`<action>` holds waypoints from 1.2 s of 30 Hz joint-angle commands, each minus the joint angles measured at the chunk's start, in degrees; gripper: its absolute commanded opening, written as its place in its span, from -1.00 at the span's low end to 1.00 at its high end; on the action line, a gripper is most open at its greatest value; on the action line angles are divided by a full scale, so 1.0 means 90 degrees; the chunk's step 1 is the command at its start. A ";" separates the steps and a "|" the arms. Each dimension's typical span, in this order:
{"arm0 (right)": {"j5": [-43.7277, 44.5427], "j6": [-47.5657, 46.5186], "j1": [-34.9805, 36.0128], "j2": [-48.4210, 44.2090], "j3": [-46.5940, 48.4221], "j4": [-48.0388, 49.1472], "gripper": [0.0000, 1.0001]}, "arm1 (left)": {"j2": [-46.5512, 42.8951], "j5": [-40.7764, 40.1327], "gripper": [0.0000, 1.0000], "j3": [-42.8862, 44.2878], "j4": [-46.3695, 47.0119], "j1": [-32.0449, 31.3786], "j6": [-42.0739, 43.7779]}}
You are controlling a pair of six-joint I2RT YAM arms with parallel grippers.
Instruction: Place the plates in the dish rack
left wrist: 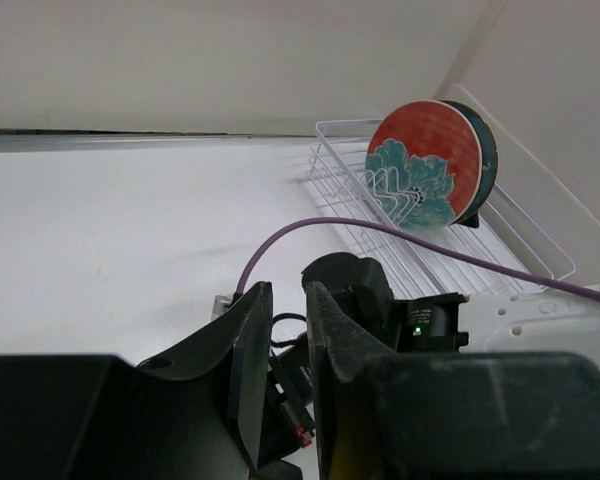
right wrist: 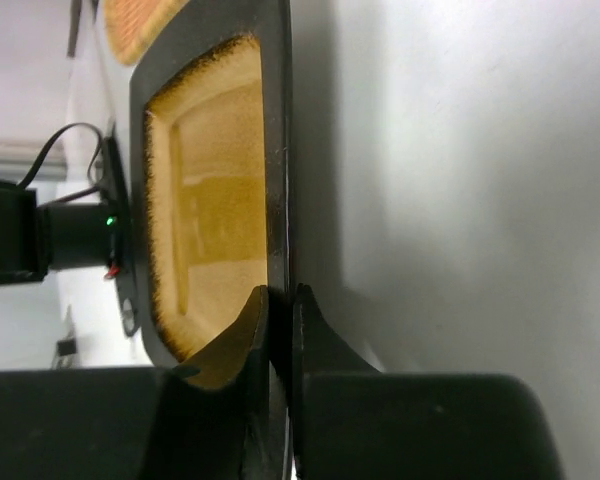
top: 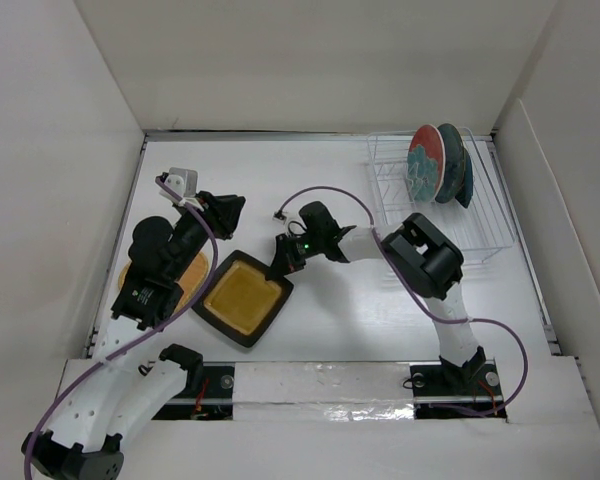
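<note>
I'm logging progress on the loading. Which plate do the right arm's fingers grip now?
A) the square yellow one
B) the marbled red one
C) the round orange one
A: in the right wrist view the right fingers pinch the black rim of the square yellow plate.

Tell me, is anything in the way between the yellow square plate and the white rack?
Nothing visible is. The right gripper pinches the rim of the square plate, and the table between it and the dish rack is bare; only the right arm itself crosses there. The marbled plate stands at the rack's far end.
</note>
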 commanded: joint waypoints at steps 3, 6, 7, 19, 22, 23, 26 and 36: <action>0.0527 -0.0535 -0.0098 -0.0486 -0.0447 -0.0244 -1.00 | -0.0139 0.0050 -0.65 0.0051 0.0255 0.0013 0.0018; 0.0614 -0.0651 -0.0254 -0.0933 -0.0585 -0.0449 -1.00 | -0.0109 0.0079 -0.65 0.0060 0.0225 0.0013 0.0008; 0.0799 -0.0768 -0.0322 -0.1071 -0.0624 -0.0518 -1.00 | -0.0119 0.0128 -0.65 0.0051 0.0254 0.0013 -0.0001; 0.1959 -0.0720 -0.1093 -0.3454 -0.0285 -0.0625 -1.00 | -0.0158 0.0070 -0.65 0.0041 0.0245 0.0013 0.0008; 0.2390 -0.0788 -0.1396 -0.3904 0.0135 -0.0743 -1.00 | -0.0168 0.0070 -0.65 0.0041 0.0235 0.0013 0.0008; 0.2508 -0.0837 -0.1610 -0.3992 0.0273 -0.0801 -1.00 | -0.0177 0.0060 -0.65 0.0051 0.0226 0.0013 0.0008; 0.3317 -0.1285 -0.1991 -0.4343 0.0906 -0.1337 -1.00 | -0.0246 0.0070 -0.65 0.0002 0.0264 0.0013 -0.0001; 0.6795 -0.2897 -0.2842 -0.4657 0.3026 -0.3096 -1.00 | -0.0168 0.0148 -0.64 0.0021 0.0245 0.0013 -0.0040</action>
